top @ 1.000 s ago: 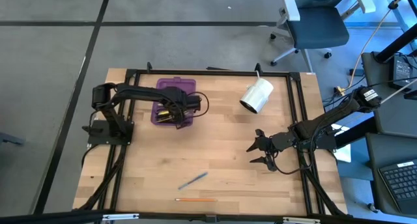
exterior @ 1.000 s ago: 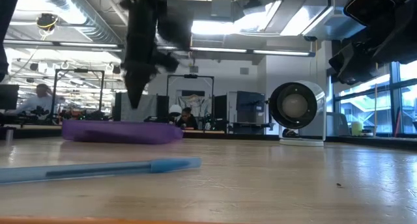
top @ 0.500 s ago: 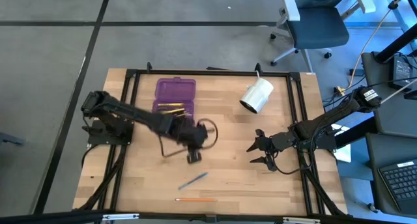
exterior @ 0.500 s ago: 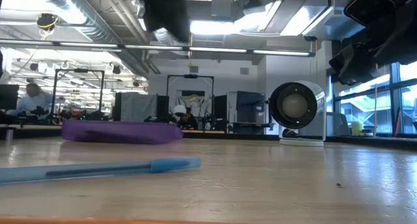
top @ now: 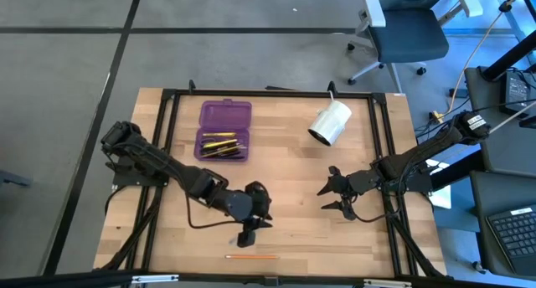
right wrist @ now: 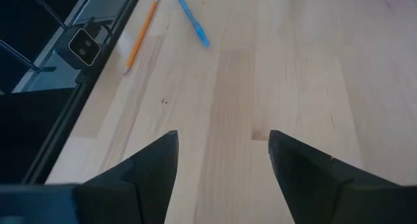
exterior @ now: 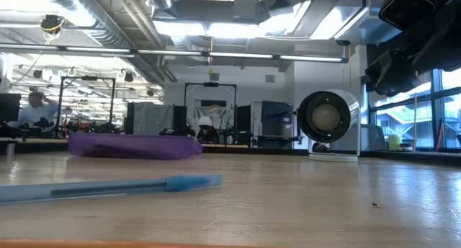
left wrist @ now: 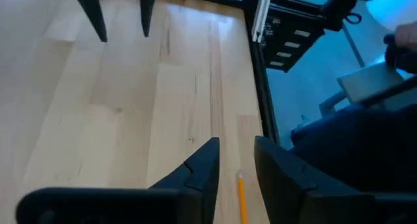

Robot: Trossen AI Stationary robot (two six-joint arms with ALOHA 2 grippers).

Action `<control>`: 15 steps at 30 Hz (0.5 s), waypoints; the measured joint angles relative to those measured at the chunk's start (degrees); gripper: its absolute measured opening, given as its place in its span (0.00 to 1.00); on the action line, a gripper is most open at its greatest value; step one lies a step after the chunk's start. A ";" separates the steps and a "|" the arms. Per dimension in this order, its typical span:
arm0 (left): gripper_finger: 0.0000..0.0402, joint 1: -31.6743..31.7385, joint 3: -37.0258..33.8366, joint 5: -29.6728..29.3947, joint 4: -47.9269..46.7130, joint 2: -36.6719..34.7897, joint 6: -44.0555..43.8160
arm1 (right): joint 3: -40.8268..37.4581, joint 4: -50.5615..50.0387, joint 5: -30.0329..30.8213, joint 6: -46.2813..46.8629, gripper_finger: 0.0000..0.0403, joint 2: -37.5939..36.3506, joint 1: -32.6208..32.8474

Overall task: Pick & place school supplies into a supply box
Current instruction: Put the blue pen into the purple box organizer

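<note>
Left end effector (top: 247, 235) — fingers spread, empty, high over the blue pen (right wrist: 192, 19); orange pencil (top: 251, 257) lies just beside, so a skewed descent could nudge either toward the bench (top: 293, 171) edge. Supply box (top: 224, 131) well apart, lid open; right end effector (top: 328, 198) waits spread.

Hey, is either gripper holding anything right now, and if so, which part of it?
Nothing is held. The left gripper hangs open above the blue pen, with only table between its fingers. The right gripper is open and empty too.
</note>
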 joint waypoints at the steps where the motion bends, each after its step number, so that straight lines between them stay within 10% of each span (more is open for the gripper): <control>1: 0.24 -0.06 0.00 -0.09 -0.02 0.01 -0.32 | 0.00 0.00 0.00 -0.02 0.60 0.00 0.00; 15: 0.48 -0.24 0.00 1.26 -0.75 6.54 -2.96 | 0.00 0.03 0.04 -0.19 0.60 0.02 0.00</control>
